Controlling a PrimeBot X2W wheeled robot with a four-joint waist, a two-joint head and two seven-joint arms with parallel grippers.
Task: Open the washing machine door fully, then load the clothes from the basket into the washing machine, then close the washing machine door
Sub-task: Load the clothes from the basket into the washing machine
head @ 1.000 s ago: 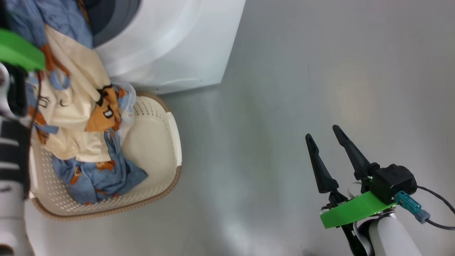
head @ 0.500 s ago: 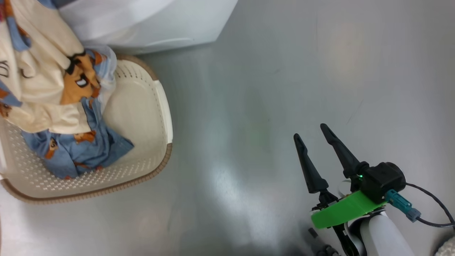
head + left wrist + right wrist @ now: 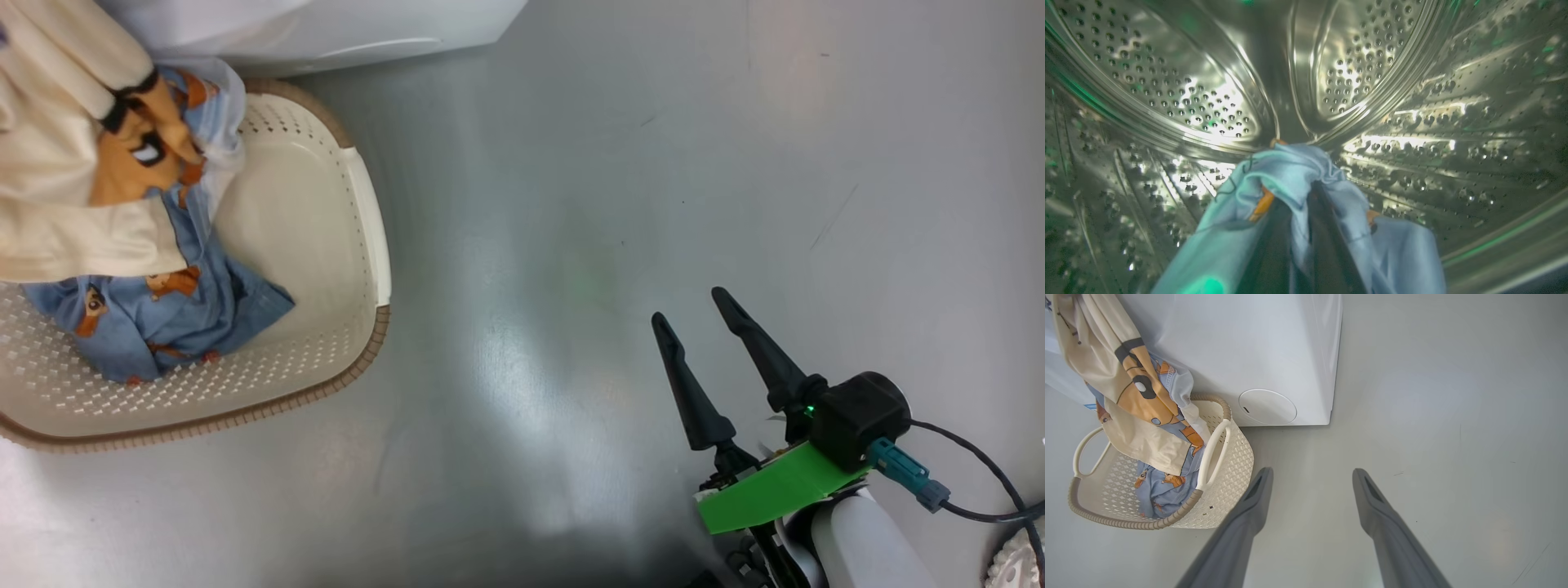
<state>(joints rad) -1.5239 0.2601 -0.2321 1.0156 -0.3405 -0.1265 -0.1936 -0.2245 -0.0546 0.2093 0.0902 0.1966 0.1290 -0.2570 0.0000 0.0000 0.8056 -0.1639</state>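
Clamping a fold of the clothes [image 3: 1290, 171] between the clenched fingers of the left gripper [image 3: 1308, 192], inside the steel drum [image 3: 1188, 90] of the washing machine [image 3: 1274, 355]. Leaving more cloth draped into the basket [image 3: 359, 204] beside the machine. Holding the right gripper [image 3: 688, 305] spread wide, empty, above the floor [image 3: 571, 163].

Left claw [image 3: 1310, 200] tight; right claw [image 3: 688, 304] wide.

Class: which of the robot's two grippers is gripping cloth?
The left gripper, shut on the clothes inside the drum; the right gripper stands open and empty.
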